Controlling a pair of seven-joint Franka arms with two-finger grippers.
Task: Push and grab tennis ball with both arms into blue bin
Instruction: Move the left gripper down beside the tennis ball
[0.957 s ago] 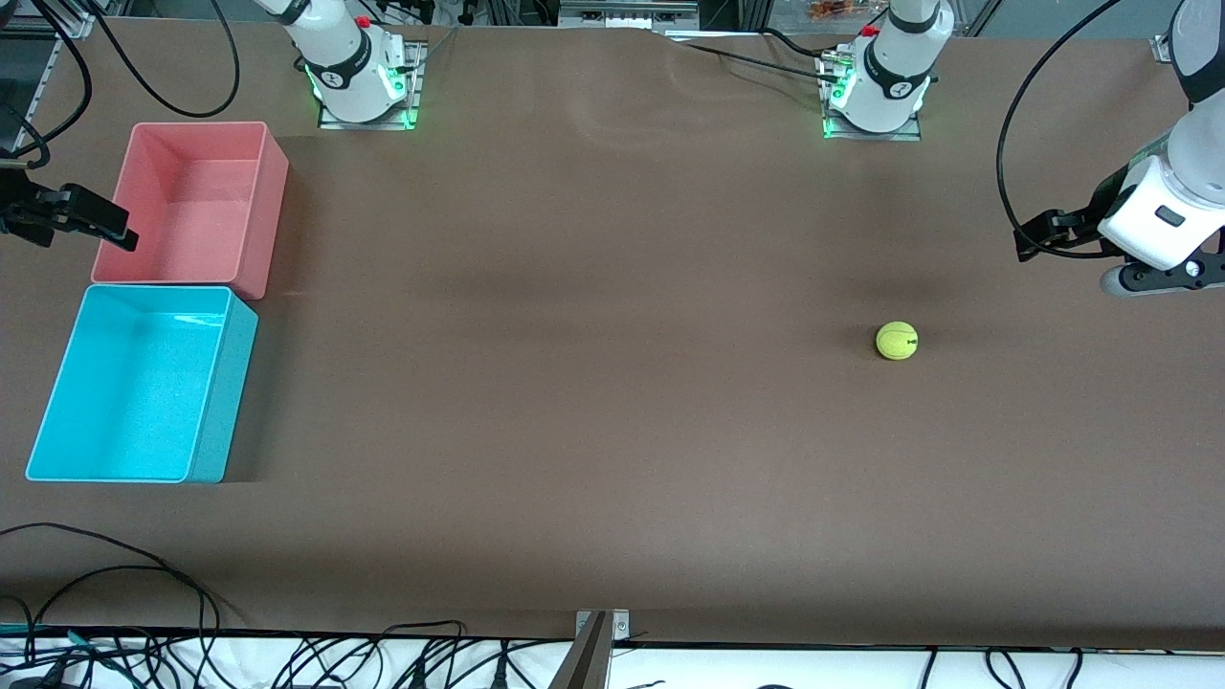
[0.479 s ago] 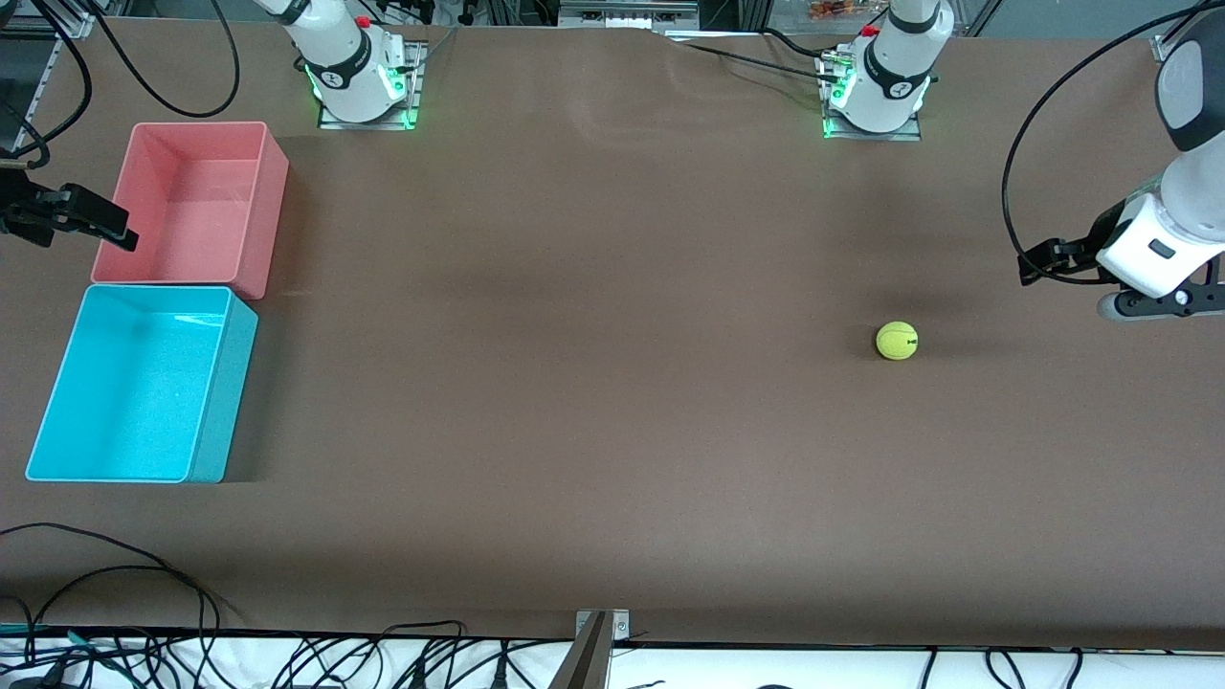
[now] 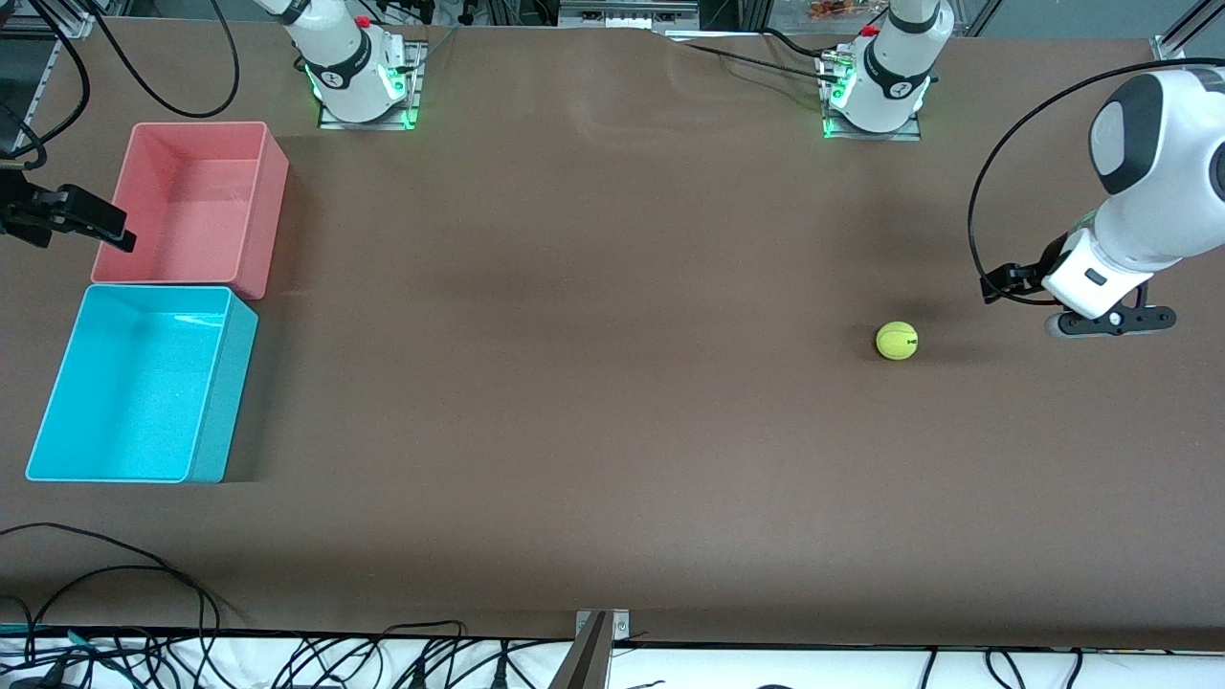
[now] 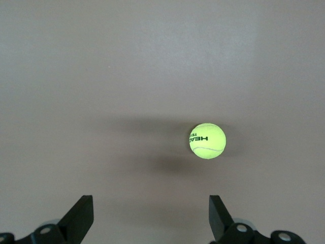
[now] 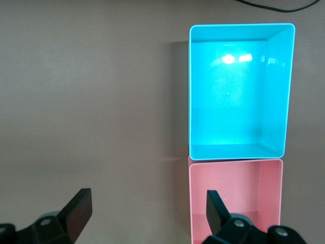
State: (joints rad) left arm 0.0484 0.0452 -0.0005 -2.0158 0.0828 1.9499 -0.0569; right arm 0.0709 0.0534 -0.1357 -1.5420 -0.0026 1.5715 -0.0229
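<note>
- A wide brown counter (image 3: 593, 383) holds a small yellow-green tennis ball (image 3: 897, 341) with black lettering, sitting alone on the bare surface toward the left arm's end.
- The left tool (image 4: 151, 218) hangs in the air over the counter near the ball, on the side toward the left arm's end, not touching it. Its two black fingers (image 4: 81, 216) are spread wide with nothing between them.
- In the left wrist view the ball (image 4: 207, 141) lies ahead of the spread fingers, apart from both.
- At the right arm's end of the counter stands the blue bin (image 3: 144, 383), a cyan tub with a pale rim and nothing inside.
- A pink bin (image 3: 196, 206) of the same size touches the blue bin, farther from the front camera.
- The right tool (image 5: 147, 216) waits above the counter beside the pink bin, fingers (image 5: 76, 211) spread apart, holding nothing.
- Ball and blue bin are well apart, at the two ends of the counter.
</note>
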